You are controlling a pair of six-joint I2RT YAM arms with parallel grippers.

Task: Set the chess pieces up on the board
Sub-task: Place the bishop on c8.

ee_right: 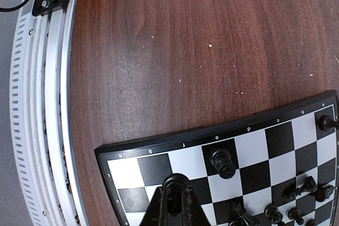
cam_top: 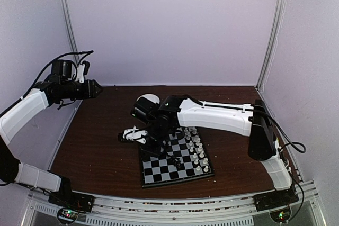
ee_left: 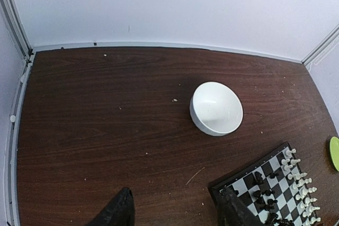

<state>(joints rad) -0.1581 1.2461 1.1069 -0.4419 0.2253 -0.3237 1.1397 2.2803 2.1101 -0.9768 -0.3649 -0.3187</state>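
Right gripper (ee_right: 175, 200) low over the outer rows of the board (ee_right: 267, 140) near one corner, fingers drawn together to a thin slit. Cannot tell whether a chessman sits pinched in that slit. Left gripper (ee_left: 175, 213) held high and well apart at the far left of the table (ee_left: 106, 120), jaws spread wide, holding nothing.

Chess pieces all on the board or directly over it.
- White pieces (cam_top: 197, 151): upright in two tidy lines along the edge nearest the right arm's base. Judged complete or close to it.
- Black pieces (ee_right: 296, 194): mostly bunched in the middle squares, some seemingly tipped, not yet ranked.
- Exceptions: one black piece (ee_right: 222, 162) upright in the opposite edge row, and another at that row's far end.
- Rest of that row and the one behind it mostly bare.

Judged roughly half done: one side arrayed, the black side barely begun, most black men left to carry outward and stand in two rows.

Board flat on the table's near centre, in front of the right arm. White bowl (ee_left: 216, 108) beyond it, apart. Green plate (ee_left: 334, 153) just past the white-side edge. Pale crumbs (ee_left: 175, 100) scattered on the wood.
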